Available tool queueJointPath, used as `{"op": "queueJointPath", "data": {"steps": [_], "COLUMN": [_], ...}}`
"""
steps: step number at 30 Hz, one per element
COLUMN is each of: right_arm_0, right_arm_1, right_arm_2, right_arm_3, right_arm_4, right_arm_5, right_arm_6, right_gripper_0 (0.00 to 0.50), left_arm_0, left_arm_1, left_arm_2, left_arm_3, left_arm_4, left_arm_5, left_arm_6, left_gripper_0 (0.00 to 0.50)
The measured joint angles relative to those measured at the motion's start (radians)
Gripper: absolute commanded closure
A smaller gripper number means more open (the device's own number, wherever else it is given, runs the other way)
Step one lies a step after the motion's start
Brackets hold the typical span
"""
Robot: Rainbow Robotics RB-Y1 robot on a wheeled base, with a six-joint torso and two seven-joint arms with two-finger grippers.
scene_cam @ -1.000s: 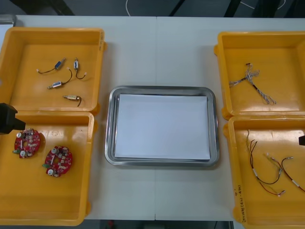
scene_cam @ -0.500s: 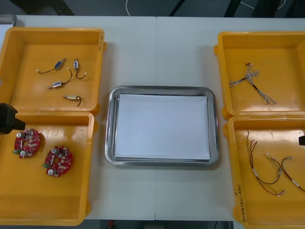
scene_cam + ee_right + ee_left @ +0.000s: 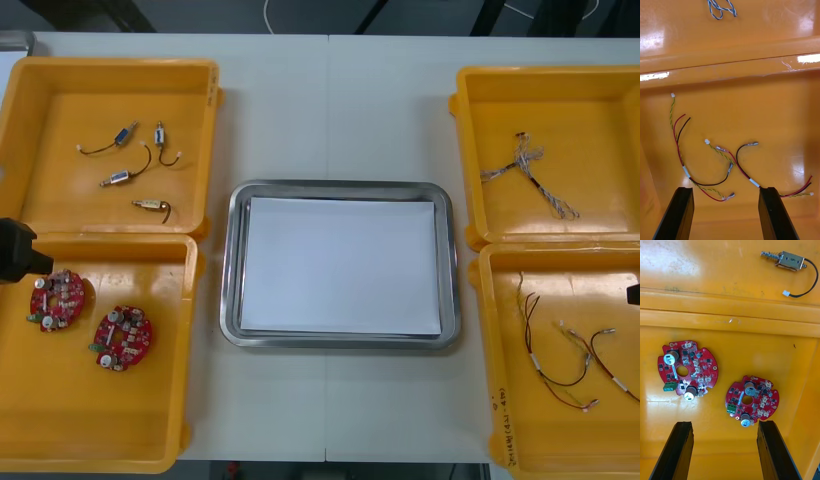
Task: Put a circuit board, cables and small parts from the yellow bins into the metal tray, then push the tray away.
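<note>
Nothing had shifted over the past second. Two red circuit boards [image 3: 123, 338] lay side by side in the yellow bin [image 3: 100, 440] left of the metal tray [image 3: 340, 186], whose inside was white. The left gripper [image 3: 724, 423] hung above them, fingers wide apart and holding nothing. Right of the tray, the right gripper [image 3: 726, 189], equally wide and empty, hovered over red, black and yellow cables [image 3: 686, 171]. Small metal parts [image 3: 130, 180] lay off the tray's far left corner, a twisted blue and white cable [image 3: 530, 175] off its far right.
</note>
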Motion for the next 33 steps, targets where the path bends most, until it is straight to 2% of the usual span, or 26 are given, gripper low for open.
{"op": "queueJointPath", "data": {"steps": [13, 24, 30, 33], "right_arm_0": [0.007, 0.109, 0.184, 0.220], "right_arm_1": [0.000, 0.000, 0.000, 0.000], "right_arm_2": [0.000, -0.015, -0.047, -0.066], "right_arm_3": [-0.001, -0.040, -0.052, -0.052], "right_arm_4": [0.012, -0.007, -0.022, -0.034], "right_arm_5": [0.000, 0.000, -0.009, -0.065], "right_arm_6": [0.000, 0.020, 0.204, 0.230], "right_gripper_0": [0.000, 0.000, 0.000, 0.000], "left_arm_0": [0.015, 0.039, 0.098, 0.116], "left_arm_1": [0.006, 0.007, 0.008, 0.008], "left_arm_2": [0.000, 0.000, 0.000, 0.000], "left_arm_3": [0.027, 0.064, 0.072, 0.089], "left_arm_4": [0.009, 0.011, 0.011, 0.011], "left_arm_5": [-0.005, -0.115, -0.191, -0.213], "left_arm_6": [0.000, 0.000, 0.000, -0.001], "left_gripper_0": [0.000, 0.000, 0.000, 0.000]}}
